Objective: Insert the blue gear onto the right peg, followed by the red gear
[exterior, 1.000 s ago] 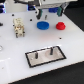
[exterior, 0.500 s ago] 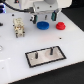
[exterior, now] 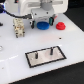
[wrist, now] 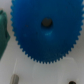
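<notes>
The arm's white wrist housing stood low over the far part of the white table (exterior: 15, 60), and the gripper (exterior: 42, 25) beneath it was directly above the blue gear (exterior: 43, 24). In the exterior view the housing hid at most the far edge of that gear, leaving the rest exposed. The fingers were spread wide apart. The wrist view was about half filled by the blue gear (wrist: 44, 29), its toothed edge sharp against the pale table and a small dark bore at its centre; a green object (wrist: 3, 31) sat at the margin close beside the teeth. The red gear (exterior: 61, 25) lay just beside the blue one, toward the exterior view's right, apparently apart from it. The grey, black-bordered plate (exterior: 46, 56) lay nearer the camera, well apart from both gears, with bare table on all sides. The right peg (exterior: 52, 50) and the left peg (exterior: 37, 54) stood upright on it, neither carrying anything. A small beige part (exterior: 18, 26) stood at the exterior view's left. No brand, label or legible writing was observed.
</notes>
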Controlling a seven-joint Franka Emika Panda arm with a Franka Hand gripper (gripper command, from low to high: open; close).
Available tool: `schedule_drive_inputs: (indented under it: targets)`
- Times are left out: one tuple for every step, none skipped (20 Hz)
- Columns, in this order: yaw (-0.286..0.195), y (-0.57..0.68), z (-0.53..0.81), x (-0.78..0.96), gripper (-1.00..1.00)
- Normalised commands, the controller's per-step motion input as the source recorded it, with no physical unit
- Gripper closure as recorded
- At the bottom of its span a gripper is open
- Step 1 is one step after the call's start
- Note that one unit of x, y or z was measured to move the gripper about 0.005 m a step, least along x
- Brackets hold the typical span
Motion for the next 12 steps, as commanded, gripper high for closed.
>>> schedule_drive_inputs:
  targets:
    - [0.0, 0.0, -0.3, -0.13, 1.0]
    - [0.0, 0.0, -0.3, -0.13, 1.0]
    - [0.0, 0.01, -0.26, -0.11, 1.0]
    - [0.0, 0.01, -0.22, -0.07, 1.0]
    - [0.0, 0.01, -0.15, -0.03, 1.0]
    - [0.0, 0.0, -0.09, -0.01, 1.0]
    - [0.0, 0.0, 0.0, 0.0, 1.0]
    - [0.0, 0.0, 0.0, 0.0, 1.0]
    - [0.0, 0.0, 0.0, 0.0, 1.0]
    - [0.0, 0.0, 0.0, 0.0, 1.0]
    - [0.0, 0.0, 0.0, 0.0, 1.0]
    - [0.0, 0.0, 0.0, 0.0, 1.0]
